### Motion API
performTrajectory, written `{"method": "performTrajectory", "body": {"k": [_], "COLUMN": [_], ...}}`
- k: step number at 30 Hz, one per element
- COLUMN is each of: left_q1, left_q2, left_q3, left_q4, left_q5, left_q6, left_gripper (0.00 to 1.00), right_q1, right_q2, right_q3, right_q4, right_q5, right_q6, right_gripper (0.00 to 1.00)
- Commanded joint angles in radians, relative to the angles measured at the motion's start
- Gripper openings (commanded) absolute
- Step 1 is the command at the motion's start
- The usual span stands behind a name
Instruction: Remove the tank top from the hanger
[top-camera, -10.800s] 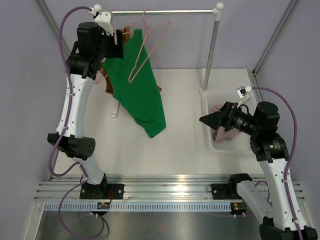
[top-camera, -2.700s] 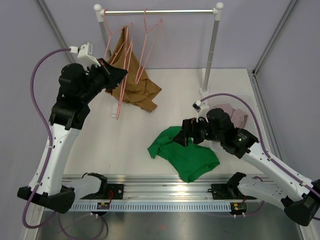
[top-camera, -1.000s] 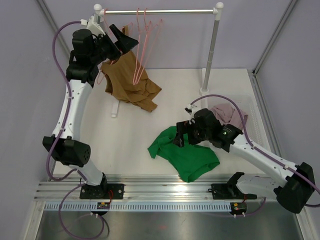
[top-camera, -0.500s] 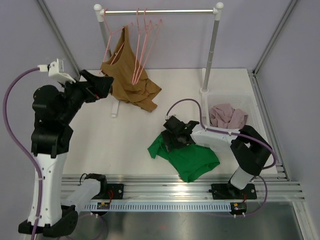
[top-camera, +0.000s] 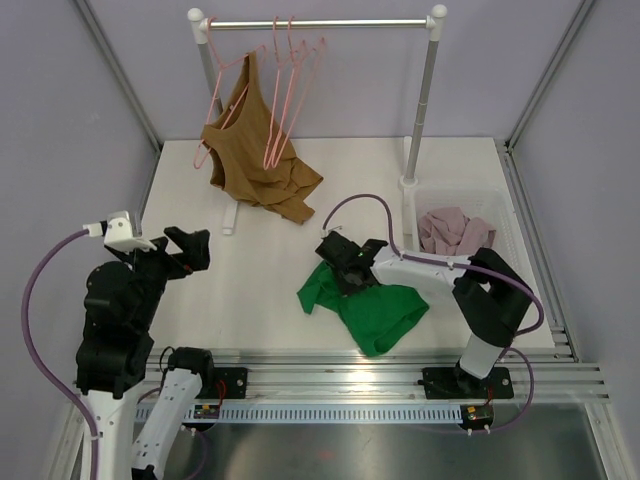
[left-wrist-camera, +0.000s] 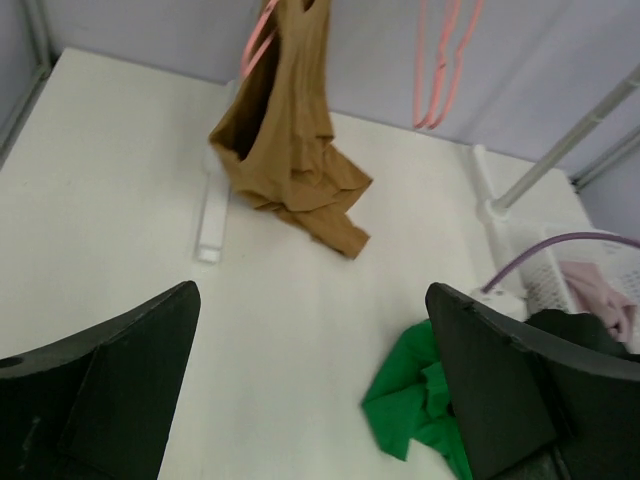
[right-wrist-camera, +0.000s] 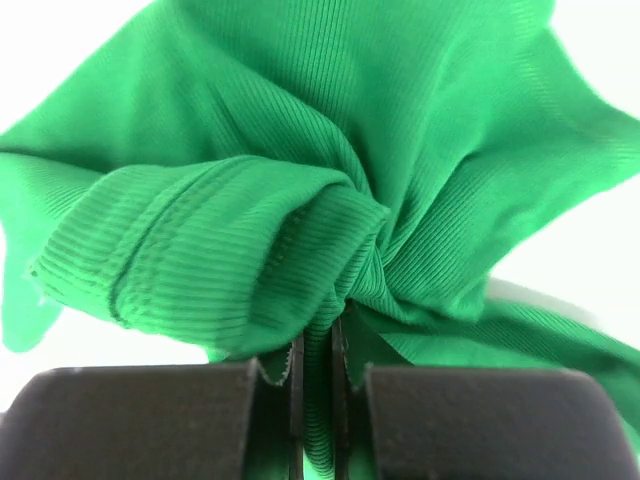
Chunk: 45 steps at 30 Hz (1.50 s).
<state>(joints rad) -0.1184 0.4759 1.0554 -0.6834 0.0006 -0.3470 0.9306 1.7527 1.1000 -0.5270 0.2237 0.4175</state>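
White table (top-camera: 260, 270), toward its near edge: green tank top (top-camera: 385, 312) is lying crumpled, off any hanger. Right gripper (top-camera: 345, 268) is clamping a bunched fold; left gripper (top-camera: 192, 250) is hovering, fingers apart, by the left edge. Lift slowly, keeping the pinch deep.

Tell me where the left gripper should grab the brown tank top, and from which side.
Probably on the brown tank top, the hanging body below the armhole, coming from the near left with the open left gripper. There the fabric falls in a free vertical fold; empty pink hangers crowd its right, and its hem seems to lie bunched on the table.
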Motion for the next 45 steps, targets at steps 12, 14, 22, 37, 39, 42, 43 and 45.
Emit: {"method": "performTrajectory", "body": {"k": [12, 14, 22, 37, 39, 42, 43, 45], "left_q1": [0.002, 0.002, 0.002, 0.002, 0.003, 0.002, 0.002, 0.002], "left_q2": [-0.105, -0.106, -0.117, -0.097, -0.095, -0.092, -0.089, -0.080], "left_q3": [-0.212, -0.213, -0.219, -0.207, -0.206, -0.196, -0.190, -0.161], "left_q4": [0.068, 0.070, 0.073, 0.047, 0.045, 0.030, 0.022, -0.010], "left_q5": [-0.160, -0.156, -0.157, -0.234, -0.238, -0.249, -0.255, -0.283], "left_q6": [0.065, 0.065, 0.066, 0.062, 0.062, 0.060, 0.059, 0.049], "left_gripper": [0.99, 0.99, 0.99, 0.99, 0.99, 0.99, 0.99, 0.99], "right_q1": [-0.039, -0.108, -0.492, -0.812, -0.812, -0.812, -0.811, -0.812], "right_q2": [-0.328, -0.341, -0.410, -0.194, -0.214, -0.280, -0.312, -0.347], "right_q3": [0.529, 0.590, 0.551, -0.057, -0.040, 0.033, 0.079, 0.122], "right_q4": [-0.442, -0.468, -0.450, -0.070, -0.096, -0.171, -0.195, -0.260], "right_q5": [0.420, 0.440, 0.407, 0.006, 0.037, 0.063, 0.066, 0.081], "right_q6": [-0.094, -0.112, -0.129, -0.037, -0.039, -0.052, -0.055, -0.068], "right_gripper": [0.00, 0.00, 0.00, 0.04, 0.20, 0.51, 0.56, 0.68]}}
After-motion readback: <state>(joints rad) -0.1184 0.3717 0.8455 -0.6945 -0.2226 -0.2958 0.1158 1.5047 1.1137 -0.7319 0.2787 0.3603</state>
